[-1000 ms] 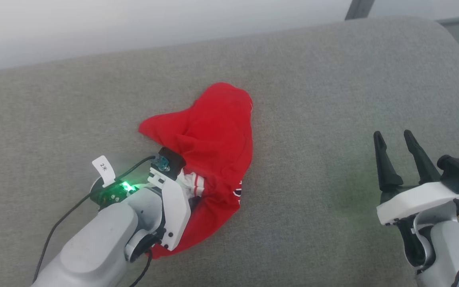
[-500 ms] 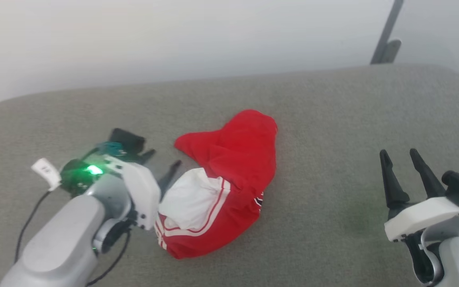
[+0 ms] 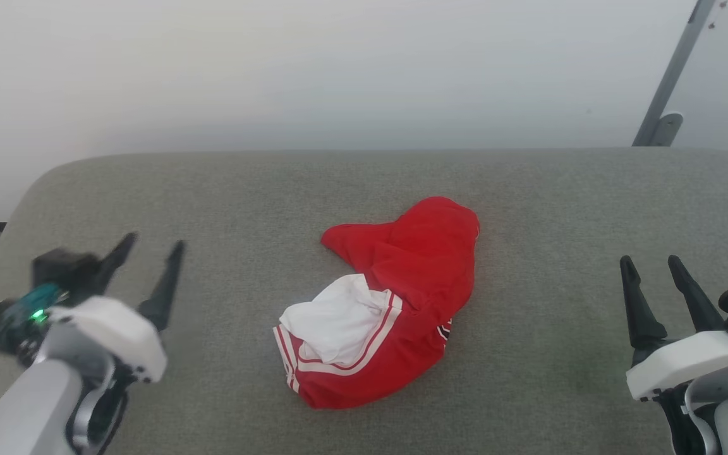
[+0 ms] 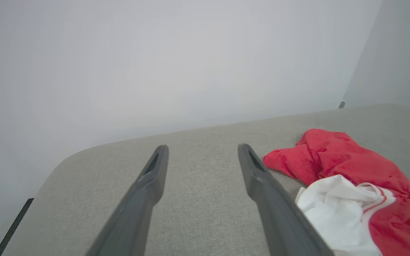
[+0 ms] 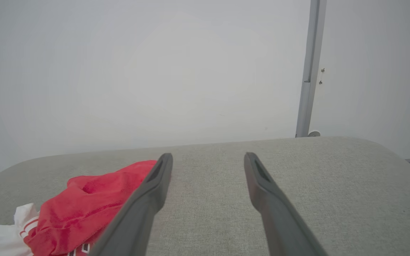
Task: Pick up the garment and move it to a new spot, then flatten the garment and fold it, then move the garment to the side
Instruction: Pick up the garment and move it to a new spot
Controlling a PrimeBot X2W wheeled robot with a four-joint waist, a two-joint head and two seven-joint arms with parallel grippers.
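Nearest in the head view, the left gripper (image 3: pixel 154 241) sits at 8 o'clock and the right gripper (image 3: pixel 649 260) at 4 o'clock. Each has its two long dark fingers spread wide and holds nothing, and both forearms are cut off by the bottom edge. Between them, well apart from either, the red soft-fabric T-shirt with a white sleeve (image 3: pixel 414 272) lies crumpled in a heap at the centre of the grey fabric-covered desk (image 3: pixel 244 189). Its white sleeve and red-white stripe trim are bunched toward 7 o'clock. Only a scrap of black-and-white lettering peeks out at the heap's 4 o'clock edge, too folded to read. Farther back are the pale wall (image 3: pixel 275 63) and, at 2 o'clock, a slanted grey metal post (image 3: pixel 670 76) whose foot is hidden behind the desk.
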